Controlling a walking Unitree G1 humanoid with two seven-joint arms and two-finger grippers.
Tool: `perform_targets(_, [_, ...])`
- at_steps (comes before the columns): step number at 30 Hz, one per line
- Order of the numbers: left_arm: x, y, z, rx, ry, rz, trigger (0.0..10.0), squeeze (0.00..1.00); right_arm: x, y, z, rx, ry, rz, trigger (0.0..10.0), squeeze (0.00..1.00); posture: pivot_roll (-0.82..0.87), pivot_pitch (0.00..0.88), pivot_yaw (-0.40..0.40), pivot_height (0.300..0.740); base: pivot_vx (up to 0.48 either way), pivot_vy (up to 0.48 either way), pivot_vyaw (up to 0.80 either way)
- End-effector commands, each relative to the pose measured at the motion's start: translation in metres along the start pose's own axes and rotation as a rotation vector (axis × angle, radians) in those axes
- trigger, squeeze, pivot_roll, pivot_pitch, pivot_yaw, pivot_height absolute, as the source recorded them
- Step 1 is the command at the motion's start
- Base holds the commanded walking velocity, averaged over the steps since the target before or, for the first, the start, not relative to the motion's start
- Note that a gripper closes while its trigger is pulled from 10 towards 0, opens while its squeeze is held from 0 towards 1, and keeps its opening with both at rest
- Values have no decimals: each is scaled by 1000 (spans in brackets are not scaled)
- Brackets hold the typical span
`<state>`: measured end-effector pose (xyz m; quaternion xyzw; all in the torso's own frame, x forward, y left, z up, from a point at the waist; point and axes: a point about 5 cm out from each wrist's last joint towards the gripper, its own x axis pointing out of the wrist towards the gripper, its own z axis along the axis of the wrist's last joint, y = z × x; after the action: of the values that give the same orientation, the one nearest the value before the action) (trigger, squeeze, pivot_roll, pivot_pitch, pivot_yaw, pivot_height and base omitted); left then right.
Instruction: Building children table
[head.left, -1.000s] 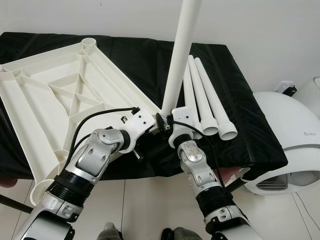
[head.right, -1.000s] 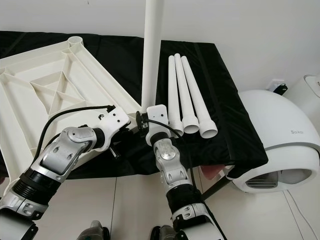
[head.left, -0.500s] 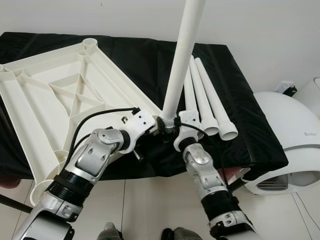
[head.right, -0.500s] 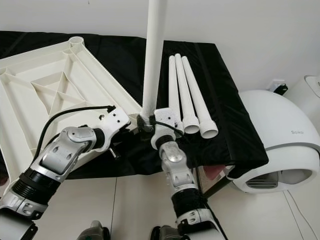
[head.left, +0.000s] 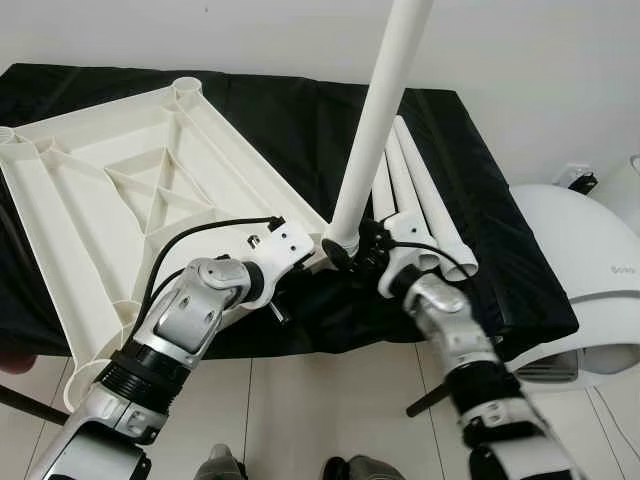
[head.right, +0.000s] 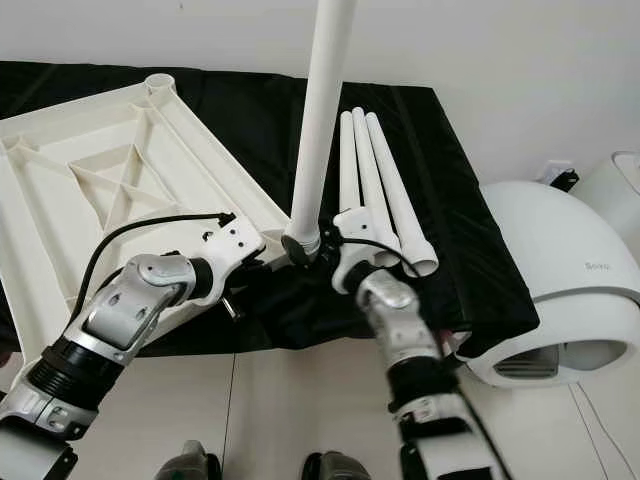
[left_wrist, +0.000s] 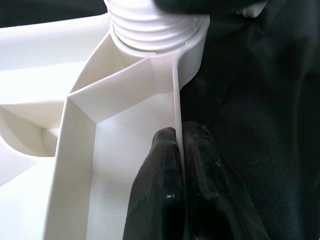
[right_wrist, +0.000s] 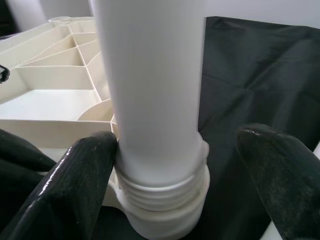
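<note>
One black-draped bench (head.left: 470, 215) is carrying everything, and one white table top (head.left: 120, 200) is lying on it upside down, its ribbed underside facing up, covering the bench's left part and overhanging the near edge. One round socket (head.left: 186, 88) is showing at the table top's far corner, and another corner, the near right one, is holding one upright leg (head.left: 375, 130), a long white tube that is rising from that corner and leaning slightly to the right. Its threaded foot (right_wrist: 165, 187) is sitting in the corner socket with several thread turns showing above the rim. Three more loose legs (head.left: 420, 205) are lying side by side on the black cloth just to the right of the upright leg, flared ends toward the near edge. One rounded white appliance (head.left: 585, 290) is standing on the floor well to the right of the table top, beyond the bench end. The left gripper (left_wrist: 182, 165) is pinching the table top's thin side wall just below the occupied corner, one black finger on each face of the wall. The right gripper (right_wrist: 175, 165) is reaching to the foot of the upright leg, its fingers spread apart on either side of the tube, one pad touching it and the other standing clear.
</note>
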<state>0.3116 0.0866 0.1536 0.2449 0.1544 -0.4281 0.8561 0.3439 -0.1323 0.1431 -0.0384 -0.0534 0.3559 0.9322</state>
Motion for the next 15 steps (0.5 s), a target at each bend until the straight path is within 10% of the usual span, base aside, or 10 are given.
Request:
perform_targets(1, [0, 2, 7, 36, -20, 4, 10000, 0, -6, -9, -1, 11, -1, 28, 10000, 0, 9, 44, -47, 740, 0, 0, 0])
perform_targets(15, [-2, 3, 8, 41, -20, 2, 10000, 0, -2, -15, -12, 34, 143, 308, 10000, 0, 20, 58, -34, 740, 0, 0, 0])
